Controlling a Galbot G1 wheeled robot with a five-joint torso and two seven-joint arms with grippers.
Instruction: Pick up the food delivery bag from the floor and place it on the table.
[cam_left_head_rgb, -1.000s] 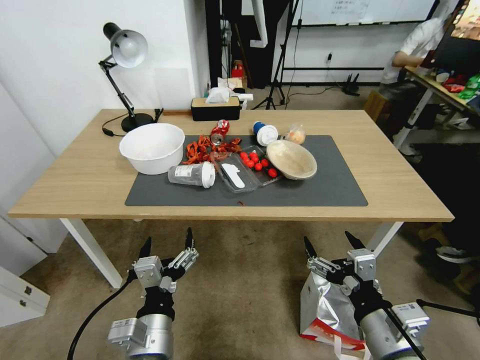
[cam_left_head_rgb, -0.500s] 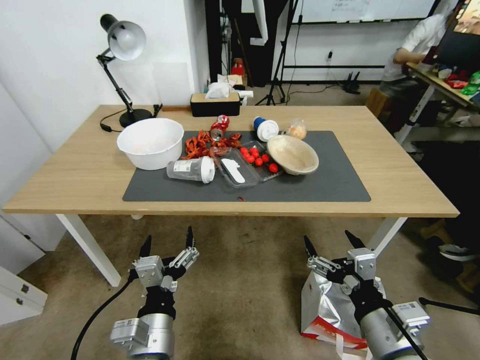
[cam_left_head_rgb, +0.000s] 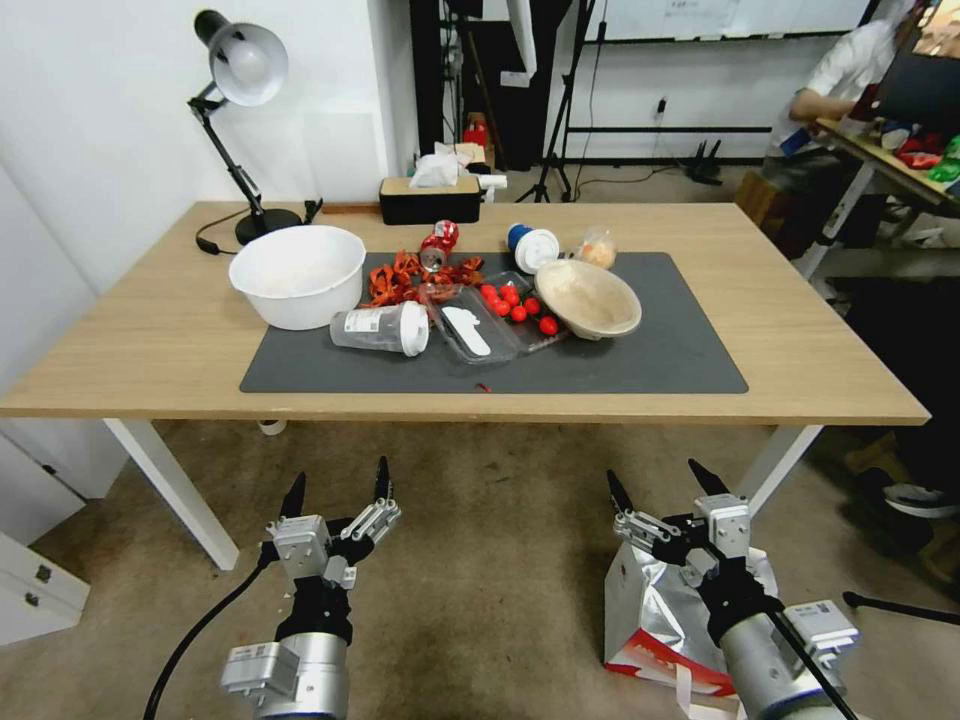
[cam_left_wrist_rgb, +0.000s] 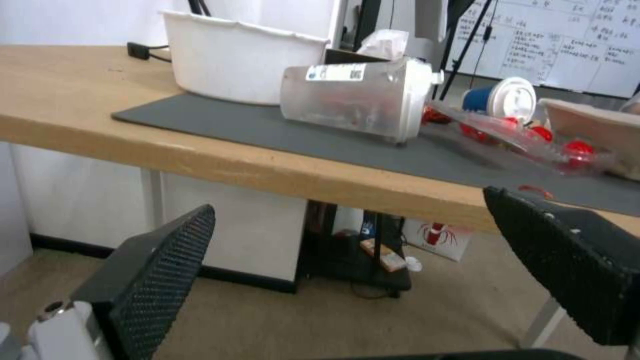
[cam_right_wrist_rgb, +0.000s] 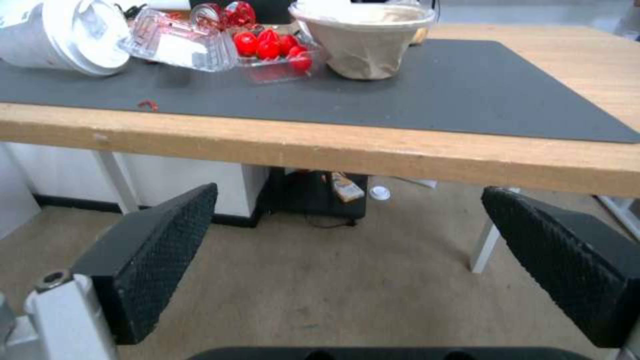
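The food delivery bag (cam_left_head_rgb: 655, 615) sits on the floor (cam_left_head_rgb: 480, 560) at the lower right of the head view. Its shiny silver inside shows, with a red strip along the bottom. The right gripper (cam_left_head_rgb: 658, 490) is in front of the bag's top, and its two black fingers are spread wide apart with nothing between them. The left gripper (cam_left_head_rgb: 336, 483) is at the lower left of the head view, over bare floor, and its fingers are wide apart too. The table (cam_left_head_rgb: 150, 340) fills the middle of the view. On its dark mat (cam_left_head_rgb: 680, 350) are a white bowl (cam_left_head_rgb: 297, 272), a tipped plastic cup (cam_left_head_rgb: 382, 327), small red tomatoes (cam_left_head_rgb: 515, 306) and a paper bowl (cam_left_head_rgb: 587, 297)
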